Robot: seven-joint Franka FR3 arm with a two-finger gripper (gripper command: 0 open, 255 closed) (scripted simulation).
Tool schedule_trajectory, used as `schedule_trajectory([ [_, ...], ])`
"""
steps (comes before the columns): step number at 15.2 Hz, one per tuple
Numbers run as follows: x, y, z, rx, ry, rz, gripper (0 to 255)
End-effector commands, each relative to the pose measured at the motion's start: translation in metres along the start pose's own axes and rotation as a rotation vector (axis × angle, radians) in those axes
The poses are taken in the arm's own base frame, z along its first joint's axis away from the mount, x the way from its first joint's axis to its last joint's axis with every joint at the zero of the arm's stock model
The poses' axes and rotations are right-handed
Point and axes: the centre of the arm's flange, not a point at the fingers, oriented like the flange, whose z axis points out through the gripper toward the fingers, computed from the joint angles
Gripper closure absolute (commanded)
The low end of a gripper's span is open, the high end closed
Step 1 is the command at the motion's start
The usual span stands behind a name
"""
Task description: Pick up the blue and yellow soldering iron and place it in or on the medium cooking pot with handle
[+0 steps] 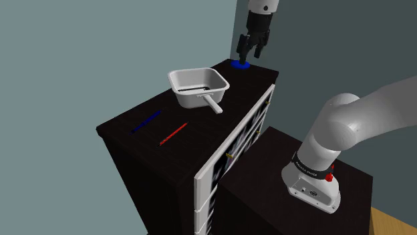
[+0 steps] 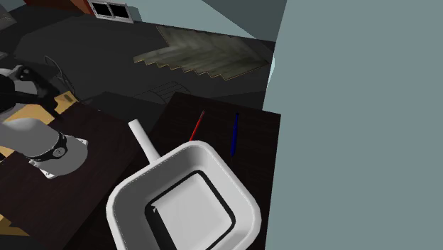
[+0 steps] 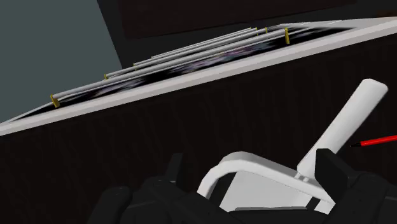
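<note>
Soldering iron (image 1: 146, 121): thin blue rod, no yellow made out, lying flat on the dark cabinet top (image 1: 133, 143) beside a red rod (image 1: 172, 134) and well apart from the white pot (image 1: 189, 99). Pincer (image 1: 250, 55) spread wide and empty, over a blue disc (image 1: 240, 65) at the corner beyond the pot. Judged light, stiff, smooth, apt to roll. Best gripped mid-length, across the shaft.

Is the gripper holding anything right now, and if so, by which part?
Nothing is held: the gripper is open and empty, and the blue soldering iron lies apart from it on the dresser top.
</note>
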Motion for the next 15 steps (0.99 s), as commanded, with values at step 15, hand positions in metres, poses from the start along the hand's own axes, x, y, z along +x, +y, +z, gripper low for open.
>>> schedule_trajectory([
  [15, 0.043, -0.145, 0.091, 0.056, -0.033, 0.461, 0],
])
